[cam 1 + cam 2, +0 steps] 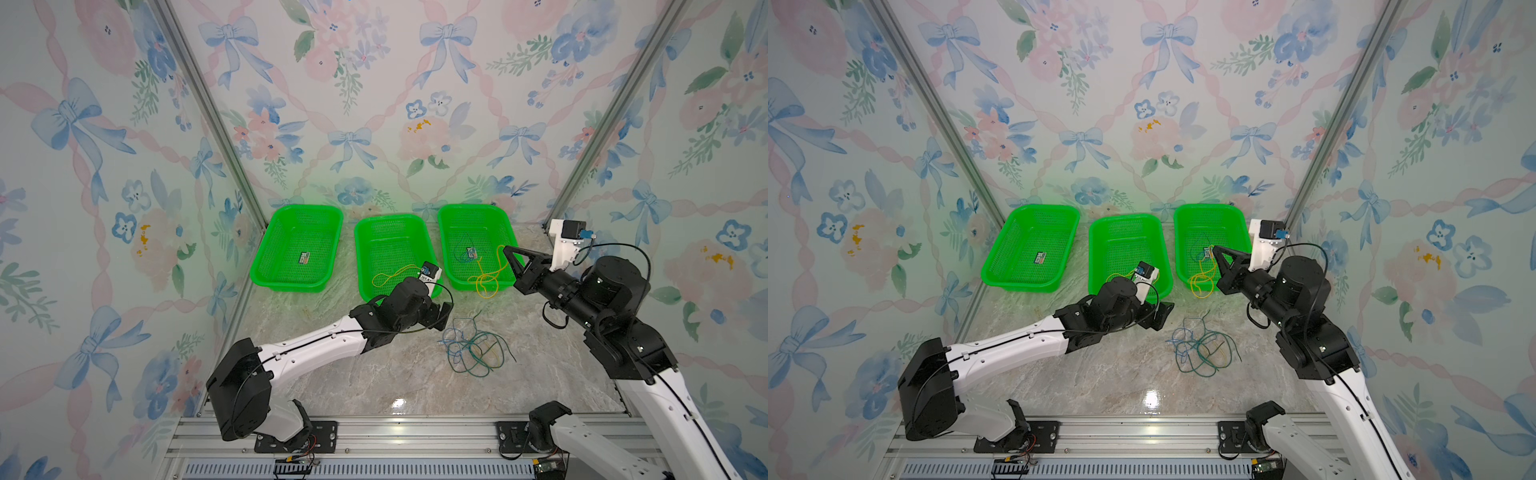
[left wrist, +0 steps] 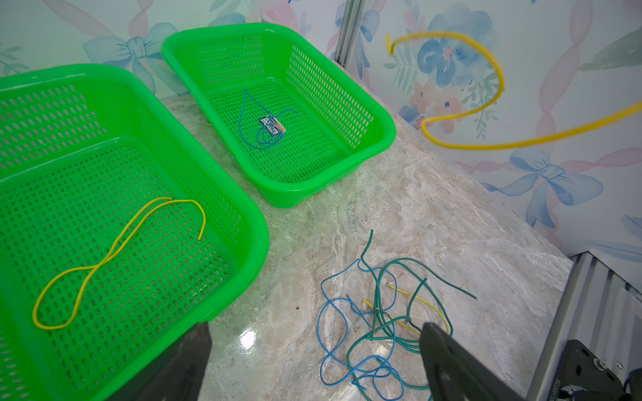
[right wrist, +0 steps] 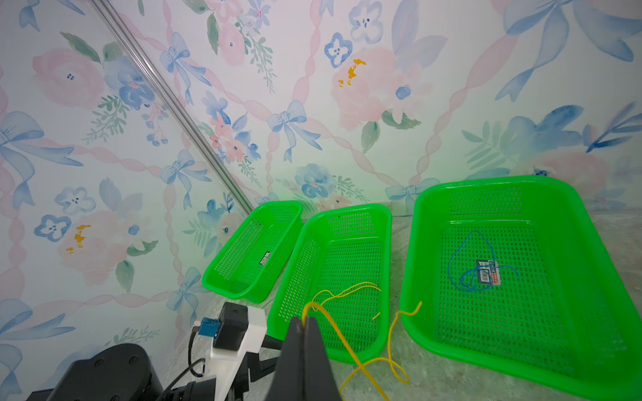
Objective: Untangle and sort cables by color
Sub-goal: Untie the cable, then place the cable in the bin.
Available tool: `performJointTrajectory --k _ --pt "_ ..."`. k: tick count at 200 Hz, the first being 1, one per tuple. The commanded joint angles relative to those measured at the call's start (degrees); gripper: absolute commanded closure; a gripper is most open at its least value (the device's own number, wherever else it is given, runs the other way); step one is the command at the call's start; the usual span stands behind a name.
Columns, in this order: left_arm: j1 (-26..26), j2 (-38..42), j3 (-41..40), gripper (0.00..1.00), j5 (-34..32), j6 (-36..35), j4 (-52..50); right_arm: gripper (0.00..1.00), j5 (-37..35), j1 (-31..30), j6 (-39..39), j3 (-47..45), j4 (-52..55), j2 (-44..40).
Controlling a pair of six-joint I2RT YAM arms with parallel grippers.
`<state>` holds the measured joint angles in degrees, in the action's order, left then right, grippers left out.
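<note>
**While the right gripper [image 1: 505, 249] grips the held yellow cable [image 2: 502, 78]: positions noted**

Where the right gripper's jaws are pressed together on the held yellow cable, the wire dangles in loops by the near rim of the right basket [image 1: 469, 206]; a blue cable [image 2: 240, 119] lies inside that basket; a second yellow cable [image 2: 114, 253] lies in the middle basket [image 1: 390, 216]; the tangle [image 1: 473, 349] of blue, green and yellow wires sits on the table [image 1: 374, 374]; left gripper [image 2: 312, 326] near the tangle, jaws wide apart.

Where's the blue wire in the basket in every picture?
In a top view: blue wire in the rightmost basket.
In a top view: same rightmost basket, wire.
Left wrist: in the farther basket, wire.
Right wrist: in the nearest basket, wire.
Shared landmark: the sticker under it.
</note>
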<state>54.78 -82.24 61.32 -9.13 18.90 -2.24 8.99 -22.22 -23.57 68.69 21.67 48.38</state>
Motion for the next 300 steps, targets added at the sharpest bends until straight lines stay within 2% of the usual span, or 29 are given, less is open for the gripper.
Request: performJointTrajectory --k 1,48,85,109,137,160,183,196,255,284,300 --pt "0.36 4.64 -0.90 0.02 -0.21 -5.34 0.85 1.00 0.19 -0.09 3.54 -1.42 1.87 0.75" --pt "0.44 8.74 -2.32 0.02 1.16 -8.16 1.02 1.00 2.62 -1.05 5.58 -4.83 0.80 2.63" --pt "0.24 13.72 -5.52 0.02 -12.13 -8.16 0.84 1.00 3.66 -2.36 4.95 -3.86 -4.14 6.28" --pt "0.25 16.93 -8.86 0.02 -16.37 -8.32 0.58 1.00 3.57 -4.25 5.05 -1.89 -8.95 11.11" --pt "-0.50 20.61 -12.51 0.02 -20.10 -4.34 -0.43 1.00 2.96 -5.90 5.91 1.18 -14.42 19.77" --pt "-5.43 22.36 -13.95 0.02 -18.29 1.20 -3.05 1.00 2.62 -6.95 5.05 3.75 -19.40 27.14" --pt "-14.50 22.81 -14.42 0.02 -9.71 7.21 -6.73 1.00 2.59 -8.03 4.57 7.82 -22.63 35.48" --pt "-17.93 23.33 -15.22 0.02 -7.08 8.42 -7.20 1.00 2.58 -8.52 4.67 10.74 -23.07 40.37" --pt "-26.26 23.49 -18.03 0.02 -2.32 9.64 -9.21 1.00 0.25 -9.38 3.29 22.98 -25.44 62.97" --pt "-27.26 22.53 -18.58 0.02 -1.32 8.70 -9.36 1.00 0.15 -9.55 0.47 29.37 -23.36 72.34" --pt "-27.27 22.23 -18.60 0.02 -1.26 7.92 -9.36 0.92 -0.03 -9.60 -0.48 31.70 -21.57 76.17"
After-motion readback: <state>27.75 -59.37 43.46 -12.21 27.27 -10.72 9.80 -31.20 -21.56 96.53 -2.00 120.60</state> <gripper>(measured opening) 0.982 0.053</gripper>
